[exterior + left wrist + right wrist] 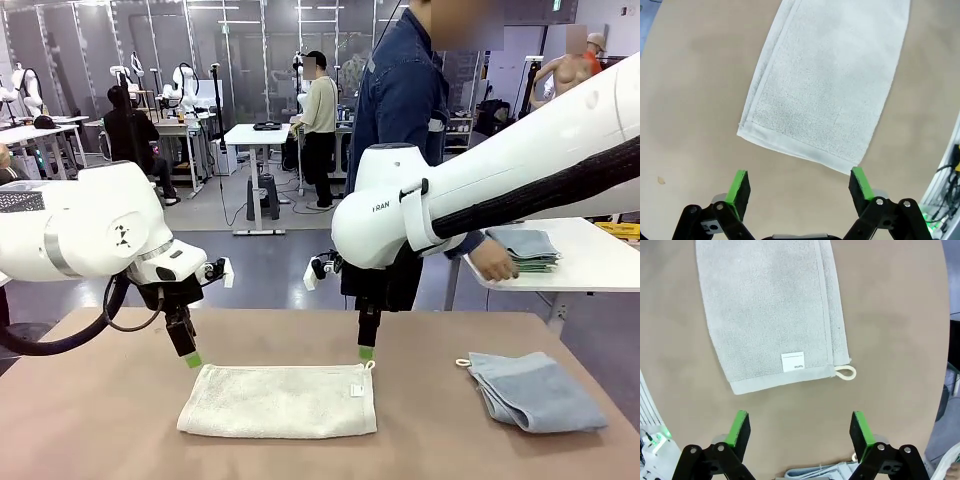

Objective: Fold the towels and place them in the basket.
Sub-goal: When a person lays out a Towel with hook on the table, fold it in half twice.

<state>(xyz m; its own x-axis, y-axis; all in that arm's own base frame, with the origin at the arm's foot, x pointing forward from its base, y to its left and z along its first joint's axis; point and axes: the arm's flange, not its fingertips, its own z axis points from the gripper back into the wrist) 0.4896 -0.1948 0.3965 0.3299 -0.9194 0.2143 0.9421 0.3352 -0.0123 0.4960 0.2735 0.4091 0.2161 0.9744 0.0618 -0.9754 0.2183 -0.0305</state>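
A cream-beige towel (pixel 280 400) lies folded into a long strip on the brown table, its white label (pixel 792 361) and a small loop (pixel 846 372) at its right end. My left gripper (pixel 190 358) hovers open just above the towel's far left corner (pixel 799 187). My right gripper (pixel 366 351) hovers open above the far right corner (pixel 799 432). Nothing is between either pair of fingers. A pale blue-grey towel (pixel 530 390) lies folded at the table's right, with its loop pointing left. The basket is partly in view at the far left.
A person in a dark blue jacket (pixel 400 110) stands at the far side, one hand (pixel 493 262) on a stack of folded cloths (pixel 525 248) on a white side table (pixel 580 255). Bare tabletop (pixel 90 410) surrounds the towels.
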